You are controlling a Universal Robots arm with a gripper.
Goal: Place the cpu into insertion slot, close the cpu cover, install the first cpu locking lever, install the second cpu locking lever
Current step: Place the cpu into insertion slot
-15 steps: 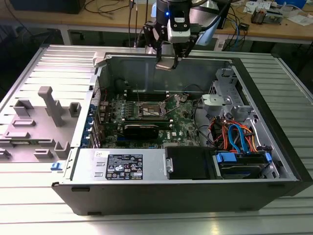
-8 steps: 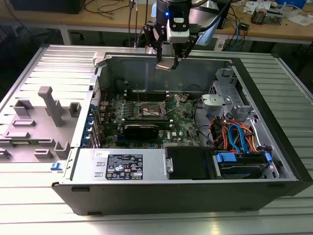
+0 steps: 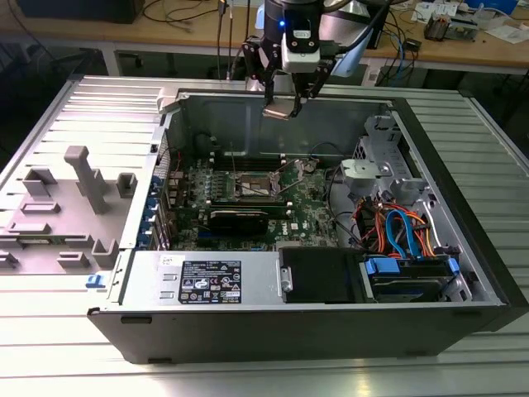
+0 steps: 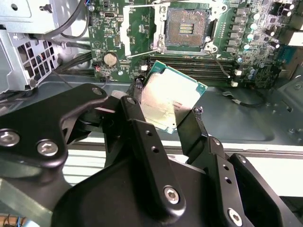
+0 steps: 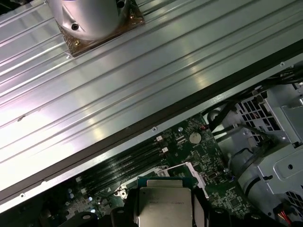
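My gripper (image 3: 282, 102) is shut on the cpu (image 3: 281, 108), a flat silver-topped chip with a green rim. It hangs tilted above the open computer case, near the case's far wall. In the second wrist view the black fingers (image 4: 137, 118) clamp two opposite edges of the cpu (image 4: 173, 90). The cpu (image 5: 164, 204) also appears in the first wrist view. The insertion slot (image 4: 185, 26) lies uncovered on the green board, its dark contact field showing inside a silvery rim. In the exterior view the insertion slot (image 3: 258, 188) sits well below the gripper. A thin lever (image 4: 137, 53) sticks out beside it.
Black memory sticks (image 4: 189, 66) run alongside the slot. A metal drive cage (image 3: 376, 157) and orange and blue cables (image 3: 397, 231) fill the case at the exterior view's right. A power supply (image 3: 207, 281) lies along the front. Grey fixtures (image 3: 83, 182) stand on the table.
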